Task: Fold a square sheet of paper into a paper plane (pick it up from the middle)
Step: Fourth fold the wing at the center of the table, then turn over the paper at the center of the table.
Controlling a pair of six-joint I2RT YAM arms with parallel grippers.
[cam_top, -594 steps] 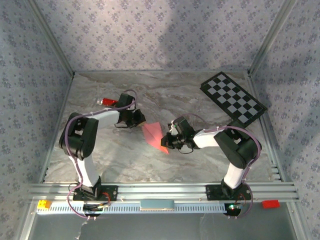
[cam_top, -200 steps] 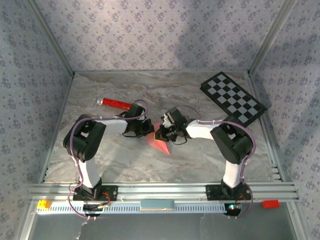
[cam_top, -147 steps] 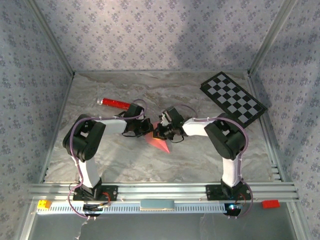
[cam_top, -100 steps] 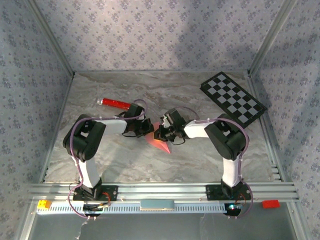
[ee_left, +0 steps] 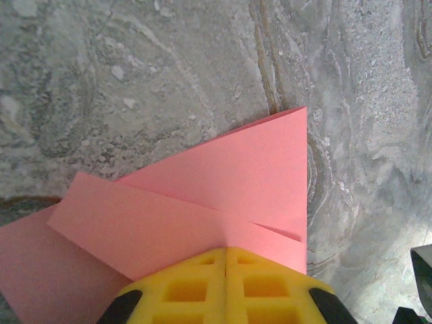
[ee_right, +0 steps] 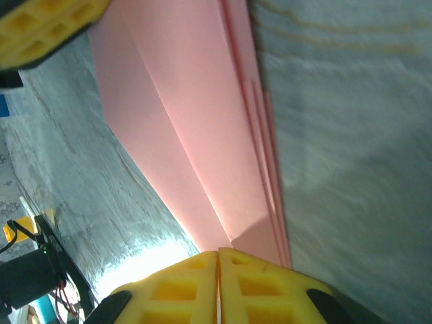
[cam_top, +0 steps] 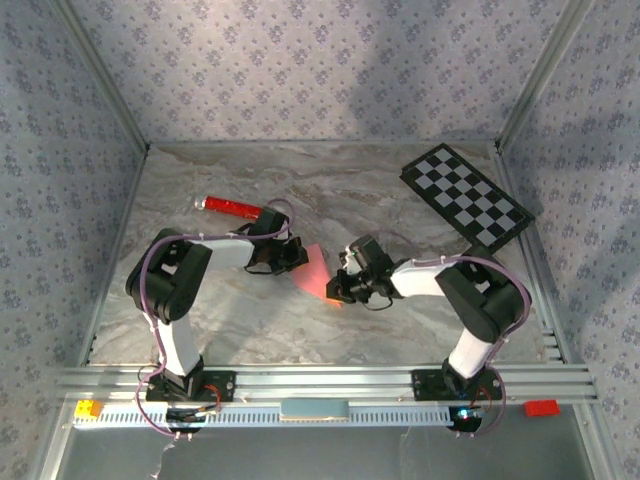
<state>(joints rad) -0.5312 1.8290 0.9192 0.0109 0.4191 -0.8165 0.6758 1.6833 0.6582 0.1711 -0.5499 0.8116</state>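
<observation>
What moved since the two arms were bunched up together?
The right hand slid back toward the near right, uncovering more of the folded pink paper. The left hand stayed on the paper. The red cylinder and checkerboard didn't move.

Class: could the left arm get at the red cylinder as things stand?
Probably yes: the red cylinder lies close behind the left gripper, nothing between, though that gripper is shut on the pink paper.

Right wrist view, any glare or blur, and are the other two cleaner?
Right wrist view: a white glare patch on the table beside the right gripper, and the marble to the right of the pink paper looks smeared. Left wrist view: even light, sharp marble veins. Top external view: soft, even light, a faint shadow on the back wall.
</observation>
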